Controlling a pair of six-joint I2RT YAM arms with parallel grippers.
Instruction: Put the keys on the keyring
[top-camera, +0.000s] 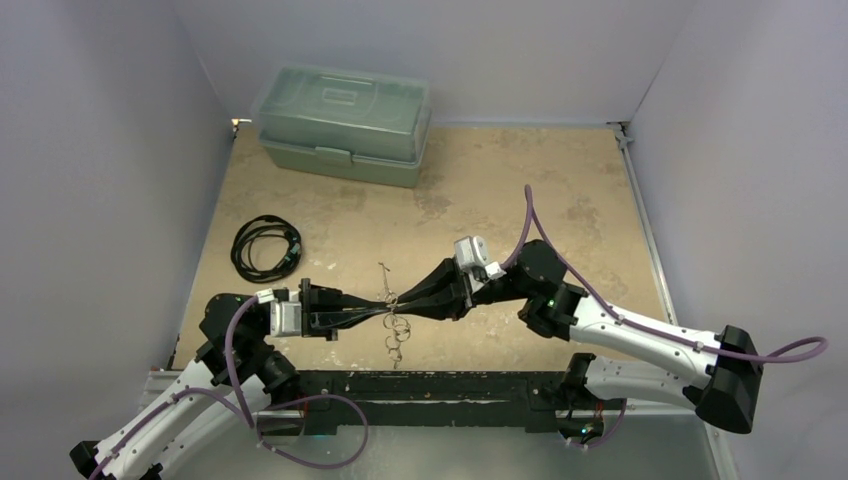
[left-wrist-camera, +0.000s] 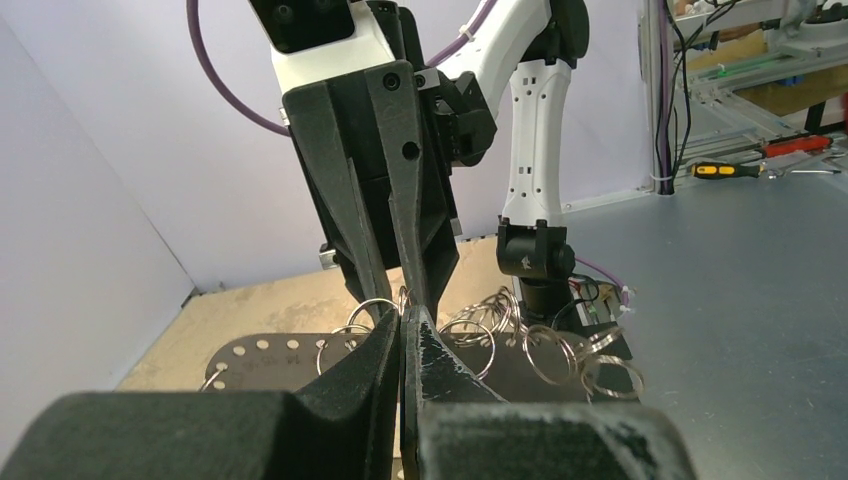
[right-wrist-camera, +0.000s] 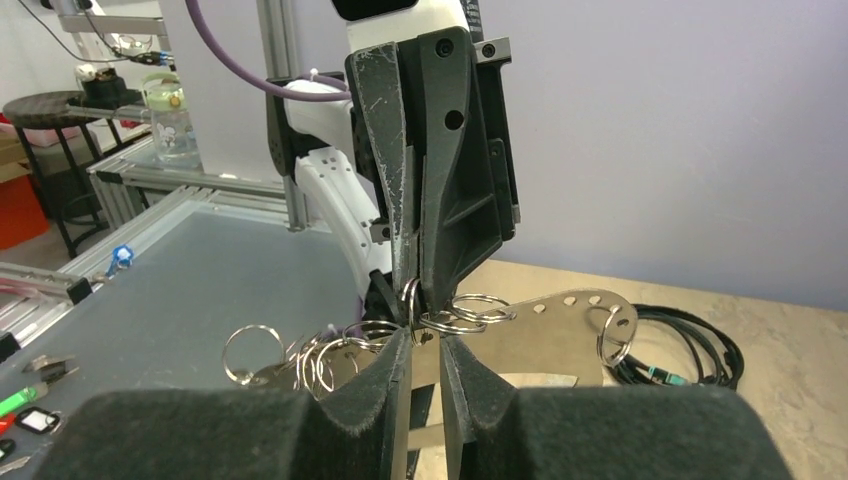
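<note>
Tan counter (top-camera: 500, 200) below, the keyring (top-camera: 394, 338) at centre frame between both arms. My left gripper (top-camera: 376, 311) is pinched together at its rings; my right gripper (top-camera: 402, 303) sits narrowly apart around the keyring's metal plate. I'd hold left steady and nudge right gently.

1 left hand (top-camera: 380, 311), 1 right hand (top-camera: 398, 303), 1 grn box (top-camera: 345, 125), 1 blk cable coil (top-camera: 266, 247), 1 keyring (right-wrist-camera: 565, 320), several rings (left-wrist-camera: 555, 352).
</note>
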